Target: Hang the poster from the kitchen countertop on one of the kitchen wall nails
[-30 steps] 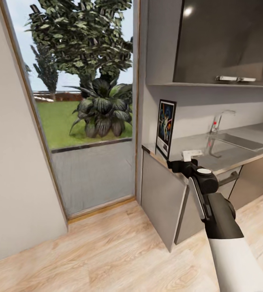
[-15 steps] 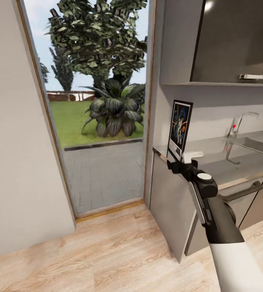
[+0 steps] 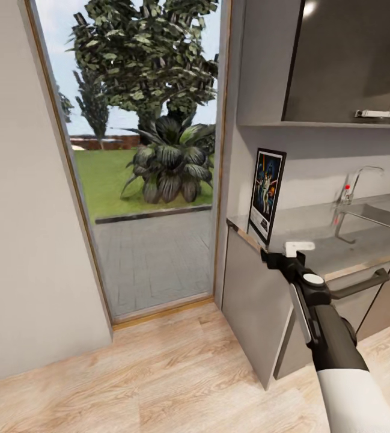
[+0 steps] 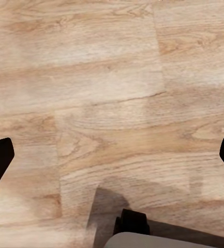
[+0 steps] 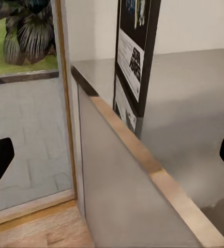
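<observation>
The poster [image 3: 267, 193] is standing upright at the kitchen countertop's [image 3: 315, 240] near corner, at 11 o'clock from the right gripper [image 3: 297, 246], whose fingers are gaping wide and holding nothing. It is looking thin, stiff, light and tippy; best pinched at a side frame edge.

My head camera looks forward and slightly down from standing height, well back, with the right arm reaching out ahead toward the kitchen countertop [image 3: 315, 231] and the poster [image 3: 267, 191] beyond its tip. The right wrist camera sits close, facing along the fingers at that same countertop [image 5: 194, 119] corner and poster [image 5: 135, 51]. My left wrist camera faces straight down at the wood floor [image 4: 112, 103], near it.
</observation>
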Tool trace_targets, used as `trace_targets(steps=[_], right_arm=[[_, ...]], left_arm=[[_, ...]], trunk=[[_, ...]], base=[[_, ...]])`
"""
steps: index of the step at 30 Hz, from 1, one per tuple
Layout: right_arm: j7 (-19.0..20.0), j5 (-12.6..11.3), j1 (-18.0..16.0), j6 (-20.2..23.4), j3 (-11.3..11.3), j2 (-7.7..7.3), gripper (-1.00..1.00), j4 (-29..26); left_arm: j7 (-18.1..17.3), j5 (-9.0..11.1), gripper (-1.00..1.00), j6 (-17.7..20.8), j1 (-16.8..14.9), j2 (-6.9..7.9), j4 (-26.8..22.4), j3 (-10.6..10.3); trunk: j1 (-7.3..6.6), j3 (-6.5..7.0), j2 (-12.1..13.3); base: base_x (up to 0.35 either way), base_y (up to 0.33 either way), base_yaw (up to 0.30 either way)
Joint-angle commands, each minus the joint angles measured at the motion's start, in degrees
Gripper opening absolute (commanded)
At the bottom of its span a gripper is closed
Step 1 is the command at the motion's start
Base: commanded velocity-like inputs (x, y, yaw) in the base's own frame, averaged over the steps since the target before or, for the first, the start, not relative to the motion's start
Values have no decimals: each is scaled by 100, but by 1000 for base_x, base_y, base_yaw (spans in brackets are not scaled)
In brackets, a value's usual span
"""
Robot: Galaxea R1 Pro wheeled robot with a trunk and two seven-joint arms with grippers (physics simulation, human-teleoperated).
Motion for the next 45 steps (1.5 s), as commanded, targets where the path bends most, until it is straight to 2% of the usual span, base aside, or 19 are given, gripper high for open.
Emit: trace_targets(steps=[1,5,10,39,45], right_arm=[[2,40,30,-58,-6,-1,100,30],[2,36,149,-508,-32,-1,100,331],[2,31,194,-673,-41,-2,100,519],[2,31,201,-691,-42,-2,100,550],[2,31,201,-683,-42,-2,100,550]], left_arm=[[1,0,100,-10,1,-1,-7,3],[2,-3,100,-9,1,-1,-15,3],[2,-1,100,-12,1,-1,-20,3],[2,-7,100,-9,1,0,-18,3],[5,-7,100,-8,1,-1,-15,3]], trunk=[[0,-5,-3],[0,-5,-3],[0,-5,-3],[0,-5,-3],[0,-5,-3]], base=[[0,-14,0],[15,-89,0],[110,-181,0],[190,-25,0],[61,-34,0]])
